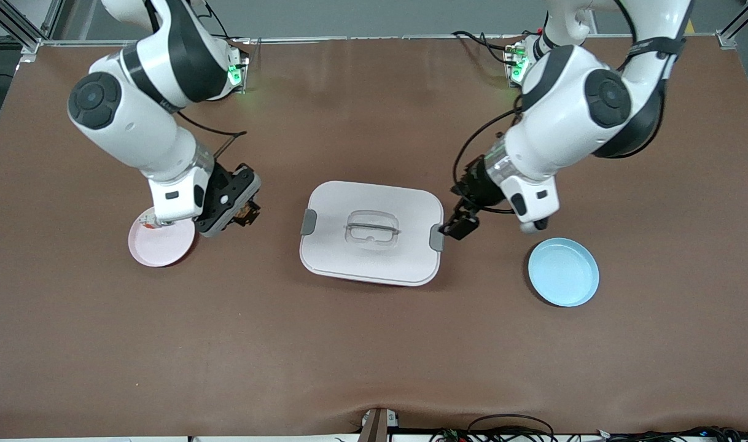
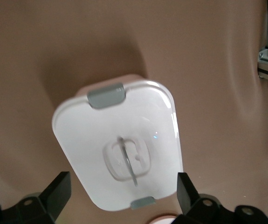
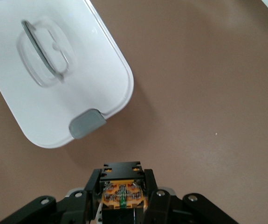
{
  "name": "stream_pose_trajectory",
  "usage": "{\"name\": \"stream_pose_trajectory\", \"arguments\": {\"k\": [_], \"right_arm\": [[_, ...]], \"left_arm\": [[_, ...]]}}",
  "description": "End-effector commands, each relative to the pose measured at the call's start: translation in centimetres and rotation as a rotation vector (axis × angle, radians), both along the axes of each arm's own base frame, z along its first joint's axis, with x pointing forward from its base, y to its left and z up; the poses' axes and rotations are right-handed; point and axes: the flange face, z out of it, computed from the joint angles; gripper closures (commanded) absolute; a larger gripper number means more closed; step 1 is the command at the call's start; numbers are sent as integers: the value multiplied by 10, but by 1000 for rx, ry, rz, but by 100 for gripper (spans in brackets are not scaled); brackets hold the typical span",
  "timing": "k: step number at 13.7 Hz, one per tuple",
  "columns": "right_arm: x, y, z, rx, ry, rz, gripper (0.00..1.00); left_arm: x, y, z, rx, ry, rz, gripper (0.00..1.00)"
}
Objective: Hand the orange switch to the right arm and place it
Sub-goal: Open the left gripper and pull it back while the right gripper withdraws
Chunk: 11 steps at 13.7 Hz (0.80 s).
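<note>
The orange switch (image 1: 249,213) is a tiny black block with an orange centre, held between the fingers of my right gripper (image 1: 245,212). The right wrist view shows the right gripper (image 3: 122,179) shut on the switch (image 3: 123,192), well above the brown table. It hangs between the pink plate (image 1: 159,245) and the white lidded box (image 1: 372,232). My left gripper (image 1: 461,224) is open and empty, beside the box's grey latch at the left arm's end. In the left wrist view its fingers (image 2: 59,189) stand wide apart.
The white box (image 2: 101,135) with a clear handle and grey latches (image 3: 86,123) sits mid-table. A light blue plate (image 1: 563,272) lies toward the left arm's end, nearer the front camera. A small white and red piece (image 1: 145,223) lies on the pink plate's rim.
</note>
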Motion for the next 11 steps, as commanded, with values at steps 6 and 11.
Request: {"name": "stream_pose_trajectory", "arguments": {"k": [6, 11], "right_arm": [[10, -63, -32, -93, 0, 230, 100], [9, -104, -61, -130, 17, 362, 100]], "left_arm": [[-7, 106, -14, 160, -152, -495, 0], [6, 147, -22, 310, -264, -997, 0]]}}
